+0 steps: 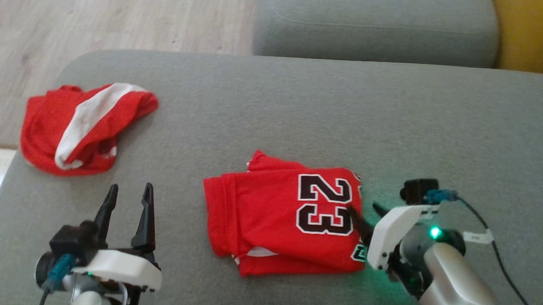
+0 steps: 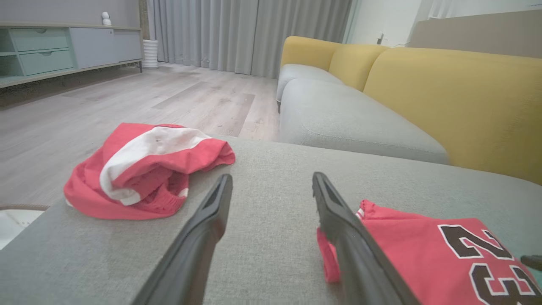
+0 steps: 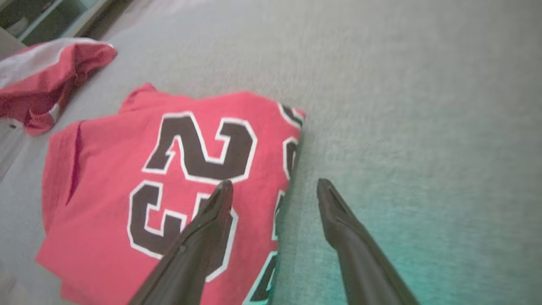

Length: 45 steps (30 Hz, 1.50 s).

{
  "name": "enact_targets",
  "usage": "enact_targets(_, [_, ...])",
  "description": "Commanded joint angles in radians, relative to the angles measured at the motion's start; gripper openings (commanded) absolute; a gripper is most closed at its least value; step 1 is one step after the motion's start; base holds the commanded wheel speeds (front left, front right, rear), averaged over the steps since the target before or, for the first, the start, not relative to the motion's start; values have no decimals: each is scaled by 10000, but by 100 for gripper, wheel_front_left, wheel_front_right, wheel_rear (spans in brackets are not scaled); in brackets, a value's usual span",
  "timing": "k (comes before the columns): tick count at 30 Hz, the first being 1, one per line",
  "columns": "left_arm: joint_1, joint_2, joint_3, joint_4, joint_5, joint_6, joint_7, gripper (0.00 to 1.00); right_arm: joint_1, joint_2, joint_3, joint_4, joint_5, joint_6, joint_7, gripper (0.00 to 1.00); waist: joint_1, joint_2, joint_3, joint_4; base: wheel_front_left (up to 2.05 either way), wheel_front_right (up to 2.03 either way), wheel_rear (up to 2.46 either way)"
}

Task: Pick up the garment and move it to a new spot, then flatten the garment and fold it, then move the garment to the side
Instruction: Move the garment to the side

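Presently the folded red jersey [image 1: 287, 216] lies on the grey sofa seat [image 1: 300, 104], lower centre of the head view. Its black "23" [image 1: 326, 204] faces up, and red layers show beneath along its lower edge.

Right gripper [image 1: 362, 206]: it sits at the lower right of the head view, against the jersey's right edge. Its jaws are spread and grasp nothing. In the right wrist view one finger lies over the "3" and the other over bare grey fabric just beside the jersey. Whether either fingertip touches the cloth cannot be told. A green light [image 1: 435, 232] glows on its wrist and tints the seat nearby.

Left gripper [image 1: 131, 187]: it sits at the lower left of the head view, above bare seat fabric. Its jaws are spread and empty, and it is apart from the jersey's left edge.

A second garment, red with a white band [image 1: 87, 128], lies crumpled at the upper left of the head view, at the seat's edge and well apart from the jersey.

Surroundings: a pale wood floor [image 1: 100, 15] lies beyond the seat. The left wrist view shows a yellow backrest [image 2: 457, 97], grey curtains [image 2: 250, 34] and a low cabinet [image 2: 63, 46].
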<state>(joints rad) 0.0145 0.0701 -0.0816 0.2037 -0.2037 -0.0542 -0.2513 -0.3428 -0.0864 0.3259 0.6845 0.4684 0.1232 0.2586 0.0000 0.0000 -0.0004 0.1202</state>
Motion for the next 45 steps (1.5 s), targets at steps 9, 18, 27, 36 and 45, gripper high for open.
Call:
enact_targets(9, [-715, -45, 461, -180, 138, -106, -105, 100, -870, 272, 268, 1681, 308, 75, 1405, 100, 0, 0, 381, 658, 0, 0, 0])
enact_targets(18, [-727, -103, 471, -229, 215, -148, -105, 100, -1428, 184, 588, 1359, 849, 75, 192, 0, 0, 0, 337, 246, 0, 0, 0])
enact_targets(27, [-870, -151, 40, -434, 240, -317, -105, 100, -2344, -533, 479, 1077, 923, 75, -454, 0, 0, 0, 329, -1411, 0, 0, 0])
enact_targets(36, [-1360, -179, -679, -326, 227, -475, -105, 100, -2595, -1117, 390, 772, 994, 75, -500, 0, 0, 0, 481, -3399, 0, 0, 0])
enact_targets(45, [-1681, -188, -943, -170, 254, -450, -105, 100, -2645, -1082, 396, 476, 1100, 75, -581, 0, 0, 0, 810, -4434, 0, 0, 0])
